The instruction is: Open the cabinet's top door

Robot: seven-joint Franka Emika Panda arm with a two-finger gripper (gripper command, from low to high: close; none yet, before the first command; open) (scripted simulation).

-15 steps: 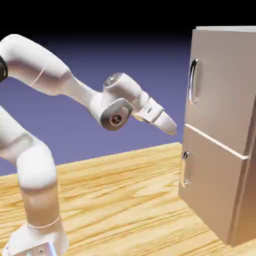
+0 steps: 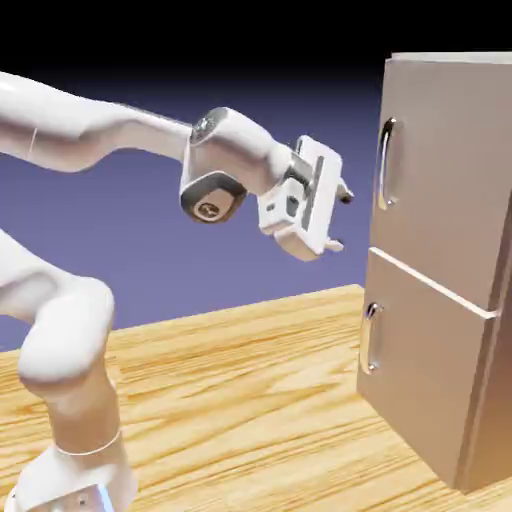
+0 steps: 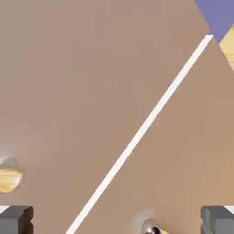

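The cabinet (image 2: 440, 300) stands at the exterior view's right, beige-brown, both doors closed. Its top door (image 2: 450, 170) carries a long silver handle (image 2: 385, 165) along its left edge. My gripper (image 2: 340, 218) hangs open in the air a short way left of that handle's lower end, touching nothing, fingers pointing at the cabinet, one above the other. In the hand view the cabinet (image 3: 82, 91) fills the picture, with the pale seam (image 3: 141, 130) between the doors running diagonally. My gripper (image 3: 117, 221) holds nothing, and its grey fingertips (image 3: 16, 219) sit wide apart at the bottom corners.
The shorter lower door (image 2: 420, 370) has a small silver handle (image 2: 372, 338). Shiny handle ends show in the hand view at the left edge (image 3: 9, 176) and bottom edge (image 3: 151, 227). The wooden table (image 2: 250, 400) spreads below the arm.
The hand has risen slightly and turned at the wrist. It pointed down and to the right before, and now faces the cabinet squarely with its fingers showing apart.
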